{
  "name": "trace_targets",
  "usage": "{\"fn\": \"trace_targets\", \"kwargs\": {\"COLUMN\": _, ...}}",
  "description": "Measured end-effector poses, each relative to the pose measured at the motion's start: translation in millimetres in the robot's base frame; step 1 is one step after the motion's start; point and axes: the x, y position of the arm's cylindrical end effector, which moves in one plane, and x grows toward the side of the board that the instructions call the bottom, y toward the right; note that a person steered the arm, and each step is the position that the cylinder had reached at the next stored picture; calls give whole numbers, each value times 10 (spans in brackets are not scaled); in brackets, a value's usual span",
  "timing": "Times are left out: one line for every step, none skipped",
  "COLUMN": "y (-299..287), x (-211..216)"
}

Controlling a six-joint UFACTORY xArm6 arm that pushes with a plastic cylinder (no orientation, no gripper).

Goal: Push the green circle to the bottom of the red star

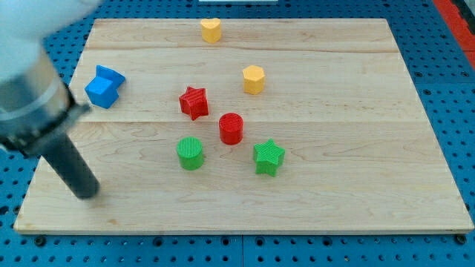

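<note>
The green circle (190, 153) stands on the wooden board, below and slightly left of the red star (194, 102), with a gap between them. My tip (89, 193) rests on the board near the view's bottom left, well to the left of the green circle and a little lower. The rod slants up to the view's left into the blurred arm.
A red circle (231, 127) sits right of the green circle. A green star (269, 157) lies at lower right. A yellow hexagon (254, 79) and a yellow heart (211, 30) lie towards the top. Two blue blocks (104, 87) sit at the left edge.
</note>
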Motion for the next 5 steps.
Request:
{"fn": "trace_targets", "kwargs": {"y": -322, "x": -707}}
{"fn": "trace_targets", "kwargs": {"y": -517, "x": -1571}}
{"fn": "trace_targets", "kwargs": {"y": -262, "x": -1928}}
{"fn": "trace_targets", "kwargs": {"y": -80, "x": -2069}}
{"fn": "trace_targets", "kwargs": {"y": -39, "x": -1785}}
